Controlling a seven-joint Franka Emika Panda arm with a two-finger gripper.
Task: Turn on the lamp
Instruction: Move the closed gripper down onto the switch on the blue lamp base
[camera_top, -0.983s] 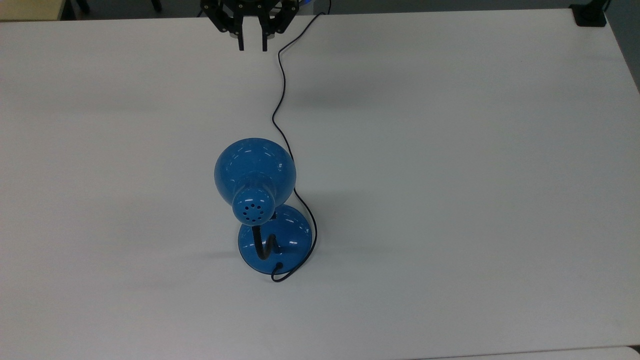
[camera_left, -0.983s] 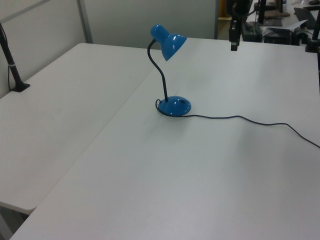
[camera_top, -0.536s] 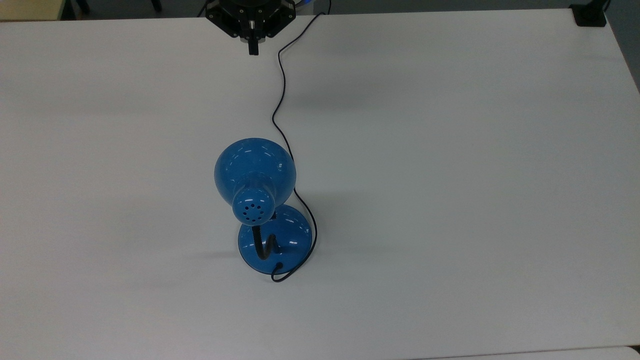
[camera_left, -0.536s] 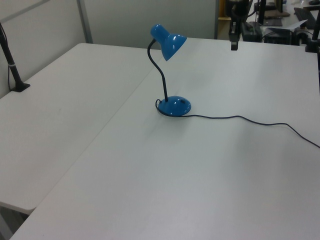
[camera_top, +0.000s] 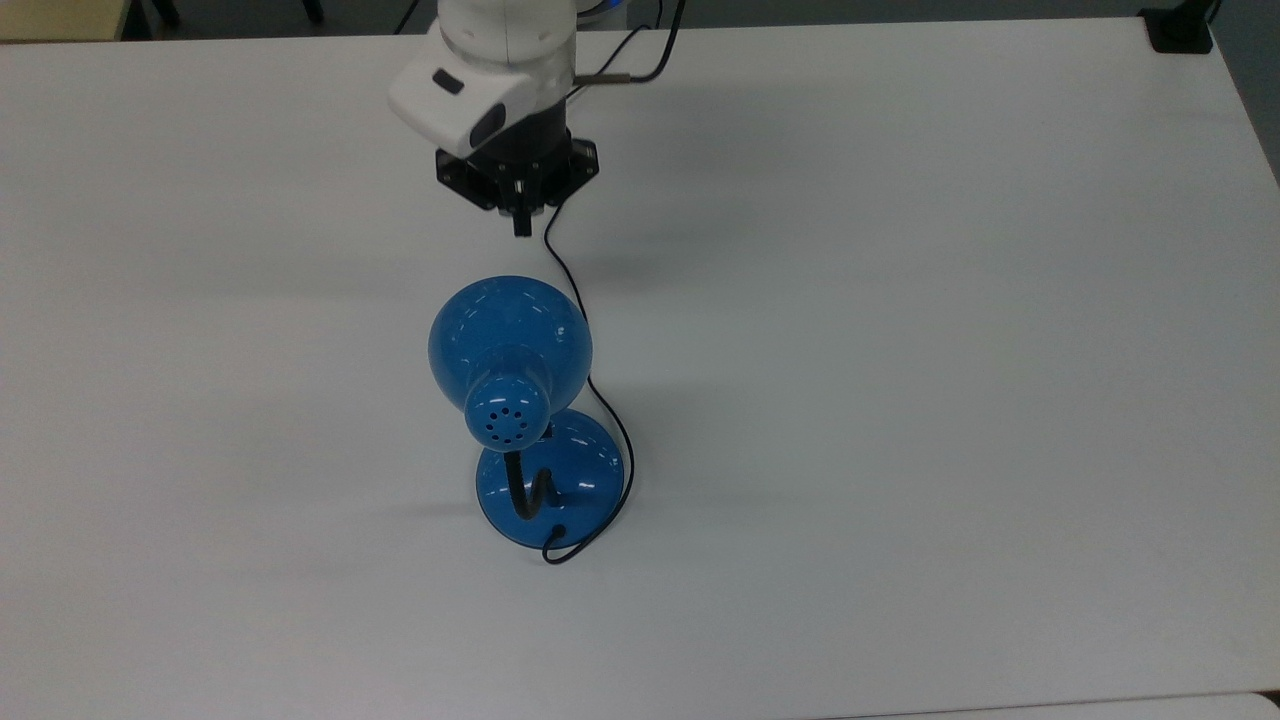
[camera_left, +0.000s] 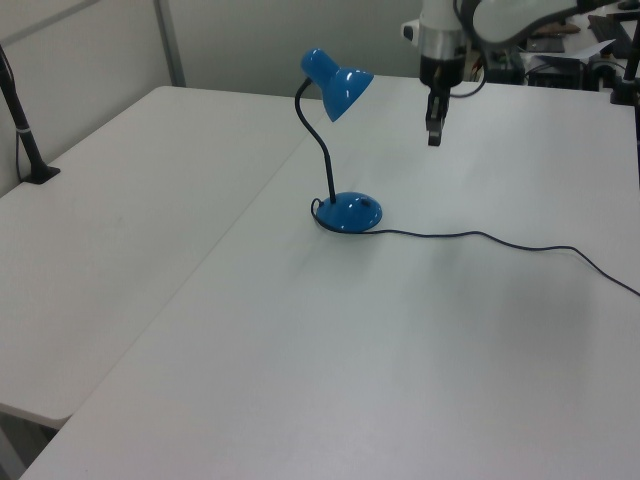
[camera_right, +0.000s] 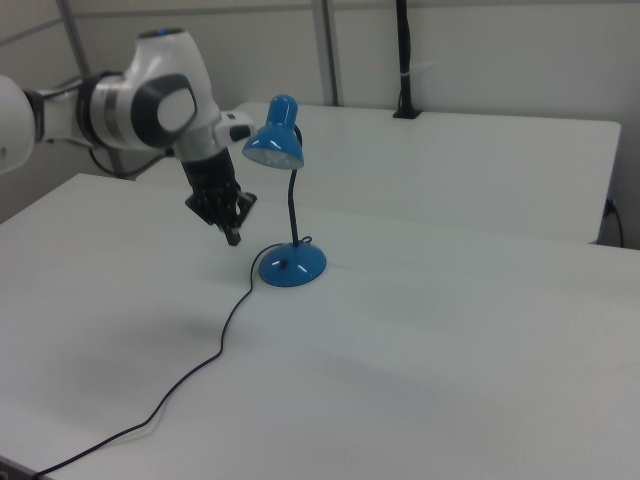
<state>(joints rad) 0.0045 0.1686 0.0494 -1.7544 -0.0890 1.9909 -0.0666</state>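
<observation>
- Lamp (camera_top: 510, 370) stands unlit near the middle of a white table (camera_top: 900, 350), its blue dome shade (camera_left: 338, 82) tipped over on a black gooseneck (camera_left: 322, 150) above a round blue base (camera_right: 292, 265).
- Robot gripper (camera_top: 521, 226) hangs in the air just beyond the shade in the top view, clear of the lamp, its two fingers pressed together into a single narrow tip and pinching nothing.
- Thin black cord (camera_top: 560, 230) runs from the base across the table and passes directly beneath the gripper; a low, sweeping approach risks snagging it and dragging the lamp out of place.
- Small dark spot on the base in the right view may be the switch, though this cannot be confirmed; a wrong guess would send the press onto bare glossy metal.
- Shade overhangs part of the base in the top view, so a straight descent toward the base risks clipping the dome and bending the gooseneck.
- Lamp looks light and top-heavy; an off-centre or sideways push on the base could slide or tip it rather than trip the switch.
</observation>
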